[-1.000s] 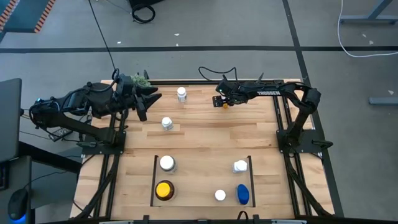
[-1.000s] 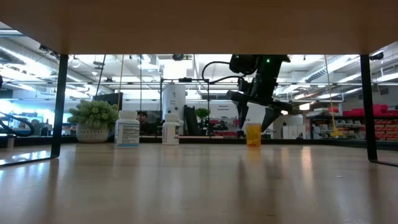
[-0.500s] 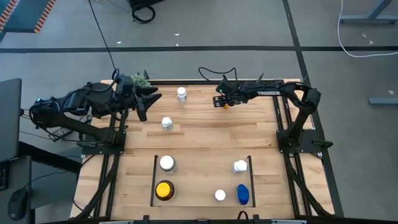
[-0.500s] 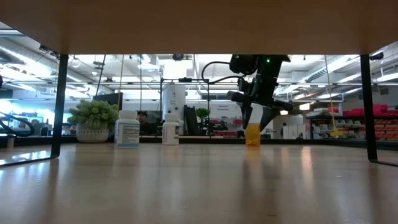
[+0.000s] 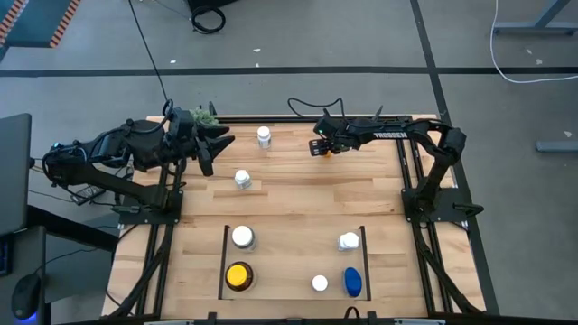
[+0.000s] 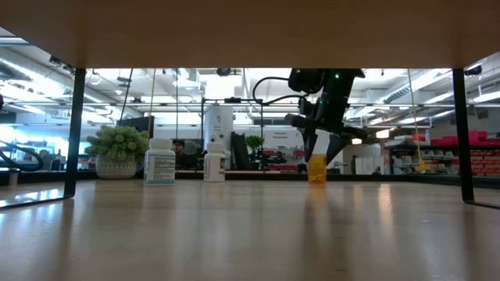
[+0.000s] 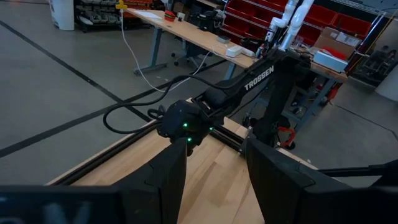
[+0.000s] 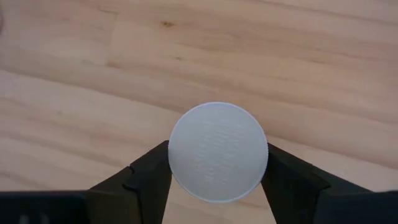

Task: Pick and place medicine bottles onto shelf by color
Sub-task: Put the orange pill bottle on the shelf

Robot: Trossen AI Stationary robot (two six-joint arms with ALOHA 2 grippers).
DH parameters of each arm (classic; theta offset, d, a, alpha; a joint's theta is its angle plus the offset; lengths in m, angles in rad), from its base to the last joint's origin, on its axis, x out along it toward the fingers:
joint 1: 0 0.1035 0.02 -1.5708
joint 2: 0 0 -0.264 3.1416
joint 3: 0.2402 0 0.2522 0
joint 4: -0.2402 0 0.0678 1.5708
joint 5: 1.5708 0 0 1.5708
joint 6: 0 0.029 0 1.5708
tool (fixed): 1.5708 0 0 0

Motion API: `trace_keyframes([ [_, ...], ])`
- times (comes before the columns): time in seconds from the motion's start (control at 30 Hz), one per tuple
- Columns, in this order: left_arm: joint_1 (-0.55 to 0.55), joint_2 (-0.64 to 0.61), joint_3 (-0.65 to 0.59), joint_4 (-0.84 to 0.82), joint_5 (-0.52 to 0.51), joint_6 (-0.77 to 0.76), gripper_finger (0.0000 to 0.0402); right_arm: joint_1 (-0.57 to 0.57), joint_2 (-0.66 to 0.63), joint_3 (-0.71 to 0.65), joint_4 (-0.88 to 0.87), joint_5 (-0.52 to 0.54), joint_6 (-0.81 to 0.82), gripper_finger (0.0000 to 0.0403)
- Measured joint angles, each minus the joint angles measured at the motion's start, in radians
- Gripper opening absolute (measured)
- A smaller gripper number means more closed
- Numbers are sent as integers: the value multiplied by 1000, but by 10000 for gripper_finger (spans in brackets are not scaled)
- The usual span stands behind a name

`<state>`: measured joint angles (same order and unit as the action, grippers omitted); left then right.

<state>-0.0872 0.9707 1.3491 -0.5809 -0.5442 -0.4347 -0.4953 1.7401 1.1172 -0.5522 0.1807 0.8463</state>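
Note:
A small orange bottle (image 6: 317, 170) with a white cap (image 8: 219, 152) stands upright on the table near its far edge. My right gripper (image 5: 319, 147) is over it, shut on it. My left gripper (image 5: 217, 144) is open and empty at the far left, above the table. Two white bottles (image 5: 264, 136) (image 5: 243, 179) stand on the planks between the arms. The shelf (image 5: 223, 262) at the near edge holds a white-capped bottle (image 5: 242, 236), an amber yellow-capped one (image 5: 238, 275), a blue one (image 5: 352, 281) and two white ones (image 5: 349, 241) (image 5: 320, 283). My right gripper pinches the orange bottle at its top between the two fingers (image 8: 155, 171), which sit on opposite sides of the white cap's rim (image 8: 177, 177). The fingers come from above, pointing down. The bottle stands upright with its base (image 6: 317, 180) on the table.
A green fuzzy plant ball (image 5: 206, 117) sits at the far left corner beside my left gripper. Black frame rails (image 5: 404, 171) run along the table's right side. Bare planks (image 5: 298, 199) lie between the far bottles and the shelf.
My right gripper has shut its fingers on the orange bottle's top; a second ago they stood apart on either side of it. The bottle has stayed upright in the same place on the table.

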Motion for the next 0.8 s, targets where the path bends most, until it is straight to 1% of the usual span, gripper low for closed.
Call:
trace_keyframes([
  [0.2,0,0,0,0,0,1,172,7,-3,2,-3,-85,0,226],
  [0.3,0,0,0,0,0,2,172,20,-9,2,-7,-149,1,226],
  [0.4,0,0,0,-1,0,2,172,47,-20,20,-62,-205,-9,226],
  [0.5,0,0,0,-15,0,2,172,84,-20,72,-152,-228,-71,226],
  [0.6,0,0,0,-35,0,2,172,135,-19,135,-226,-229,-179,226],
  [0.7,0,0,0,-39,0,2,172,188,-19,230,-307,-230,-265,226],
  [0.8,0,0,0,-40,0,4,172,245,-19,332,-367,-227,-311,226],
])
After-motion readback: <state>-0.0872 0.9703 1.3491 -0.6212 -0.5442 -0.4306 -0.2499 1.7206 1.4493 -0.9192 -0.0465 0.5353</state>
